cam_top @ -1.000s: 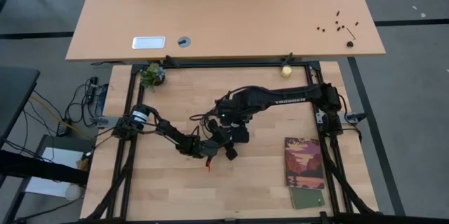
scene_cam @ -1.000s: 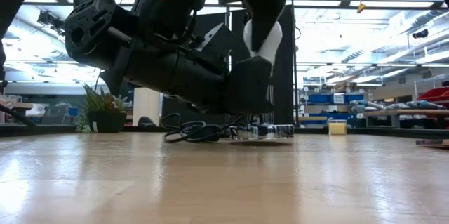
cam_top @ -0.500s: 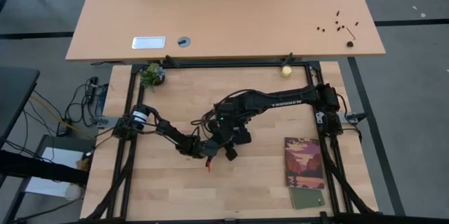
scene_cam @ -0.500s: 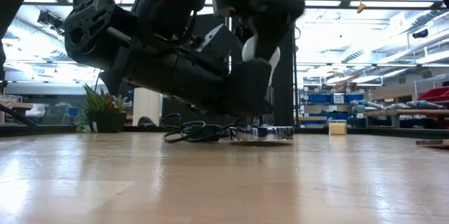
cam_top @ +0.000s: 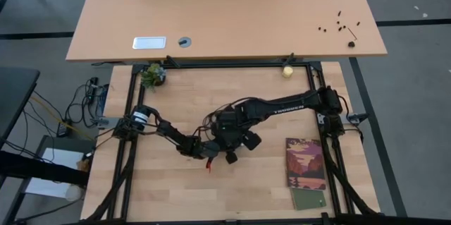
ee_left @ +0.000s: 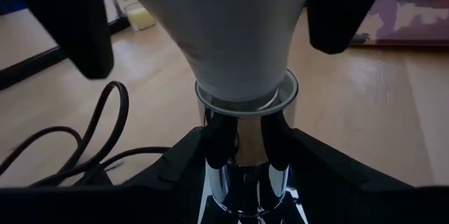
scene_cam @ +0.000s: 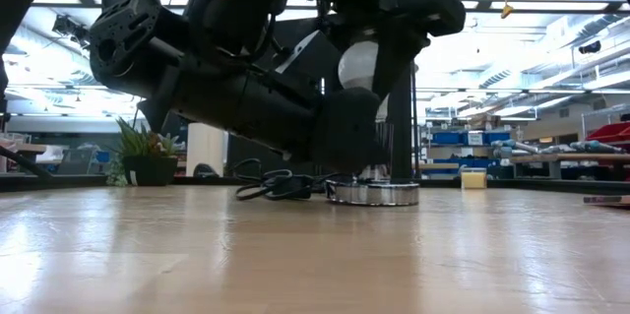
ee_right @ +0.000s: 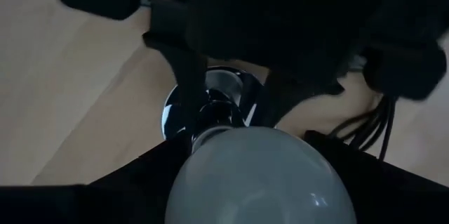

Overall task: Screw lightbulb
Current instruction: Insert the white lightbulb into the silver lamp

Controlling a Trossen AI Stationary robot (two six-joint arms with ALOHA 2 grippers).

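The white lightbulb stands neck down over the silver socket, its neck inside the socket's rim. My right gripper comes down from above and is shut on the bulb. My left gripper reaches in low from the table's left and is shut on the socket. In the high view the two grippers meet at the table's middle, and they hide the bulb there. The socket's black cord lies coiled on the table behind it. My left gripper pinches the socket's chrome stem between its two fingers, just under the rim. The fingers come at it nearly level from the table's left. The socket stands upright with its round base on the table. My right gripper pinches the bulb's wide white globe between its two fingers, from above, pointing down. The bulb stands upright with its neck down inside the socket's rim.
A booklet and a green card lie at the near right. A yellowish ball and a small plant sit at the far edge. A second table stands beyond.
My right gripper has rolled about its downward-pointing line, turning the bulb with it, and has sunk a little toward the socket. The bulb now sits lower over the socket. My left gripper has kept its hold in place.
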